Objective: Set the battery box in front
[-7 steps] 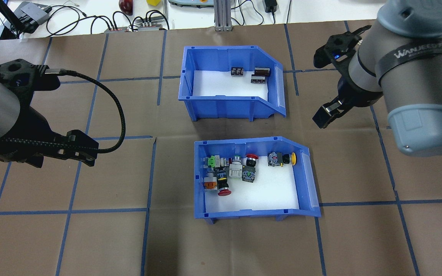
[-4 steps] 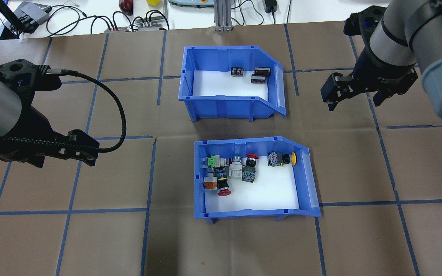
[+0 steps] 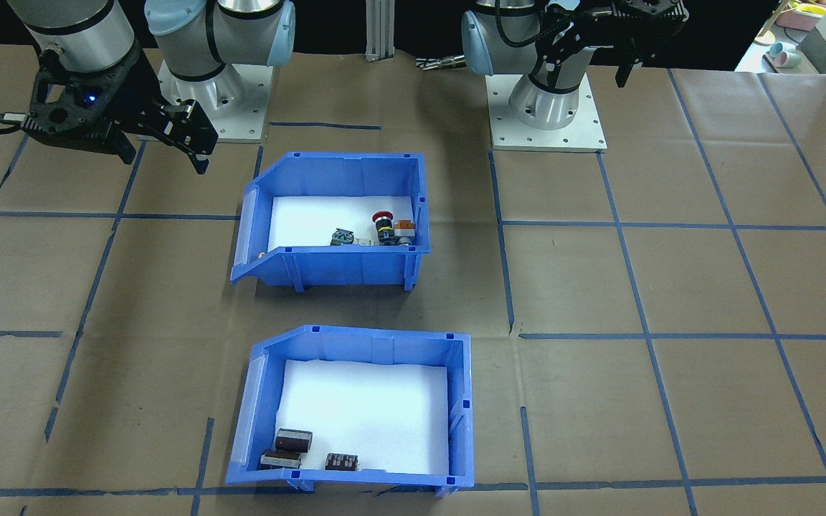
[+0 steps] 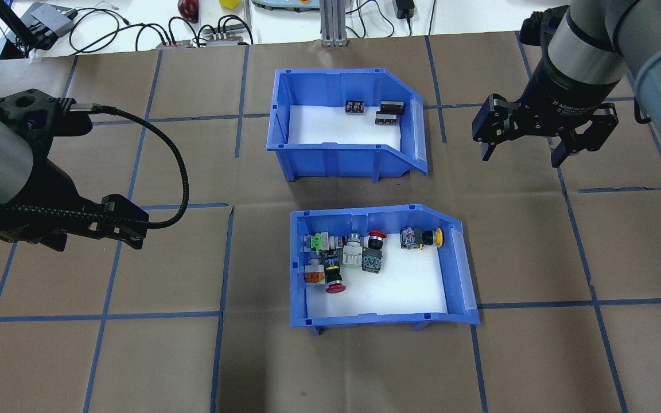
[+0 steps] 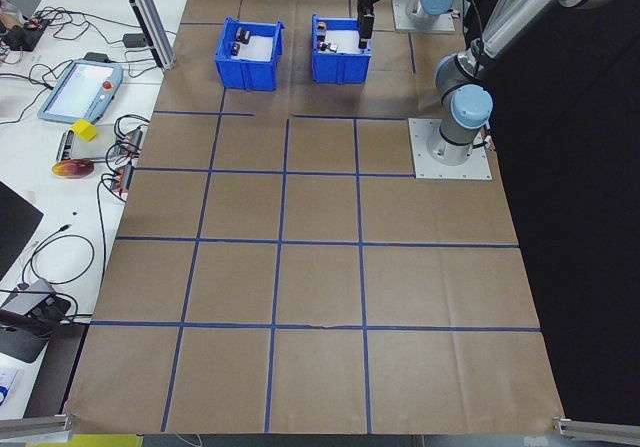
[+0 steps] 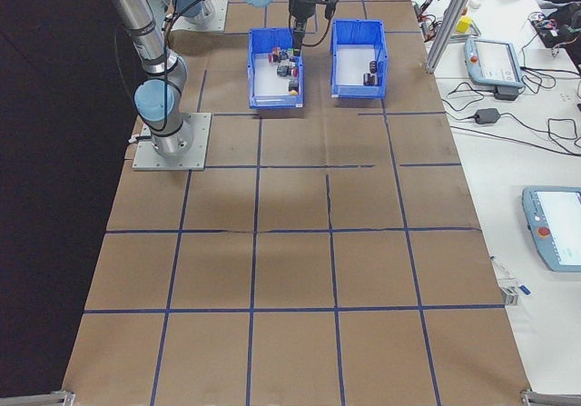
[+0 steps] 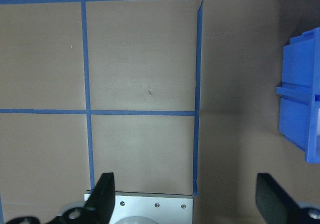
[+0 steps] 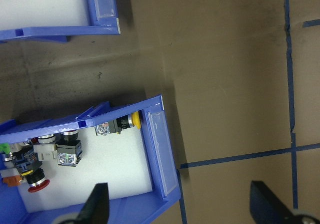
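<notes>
The battery box [image 4: 330, 150] is a blue bin with a white liner and a few dark parts in its far right corner, standing on the far side of the table; it is nearest the camera as the battery box [image 3: 366, 346] in the front-facing view. The matching button bin [image 4: 376, 315] stands between it and the robot. My right gripper [image 4: 523, 155] hangs open to the right of the battery box, apart from it, and its wrist view shows the box's corner [image 8: 60, 31] and the button bin [image 8: 157, 149]. My left gripper [image 4: 131, 232] hovers open and empty at the left.
Cables [image 4: 135, 28] and an aluminium post [image 4: 330, 23] sit past the table's far edge. The two arm base plates [image 3: 546, 129] are on the robot's side. Blue tape lines grid the brown table cover [image 4: 537, 355].
My right arm has risen a little, and its wrist has turned so both open fingers now show side by side. The left arm and both bins stayed put.
</notes>
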Tool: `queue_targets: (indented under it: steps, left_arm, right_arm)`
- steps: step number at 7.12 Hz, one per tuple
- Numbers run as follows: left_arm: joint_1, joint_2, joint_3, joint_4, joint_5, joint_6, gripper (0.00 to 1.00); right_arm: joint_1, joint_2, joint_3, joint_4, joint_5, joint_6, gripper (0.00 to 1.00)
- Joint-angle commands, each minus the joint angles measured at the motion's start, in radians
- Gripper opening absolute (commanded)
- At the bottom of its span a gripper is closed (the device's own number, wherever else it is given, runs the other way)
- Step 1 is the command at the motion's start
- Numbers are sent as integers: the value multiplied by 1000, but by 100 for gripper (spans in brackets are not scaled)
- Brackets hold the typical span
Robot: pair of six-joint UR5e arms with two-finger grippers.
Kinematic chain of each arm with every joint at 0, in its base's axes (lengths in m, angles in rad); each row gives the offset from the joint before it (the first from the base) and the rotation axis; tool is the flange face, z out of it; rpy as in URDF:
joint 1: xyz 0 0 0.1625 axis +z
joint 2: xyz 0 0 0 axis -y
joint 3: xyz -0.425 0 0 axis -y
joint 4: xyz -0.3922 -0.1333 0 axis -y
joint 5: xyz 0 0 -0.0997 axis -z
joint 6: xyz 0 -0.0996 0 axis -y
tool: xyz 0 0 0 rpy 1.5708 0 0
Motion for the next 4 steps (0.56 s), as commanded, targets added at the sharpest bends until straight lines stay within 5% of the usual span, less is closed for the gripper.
queue_targets:
  steps: [1,4]
  left_arm:
    - [0,1,0,0,0,-1,100]
    - [0,3,-2,0,0,0,100]
  right_arm:
    - [0,9,-4,-1,-1,1,100]
    - [0,4,-5,4,0,0,100]
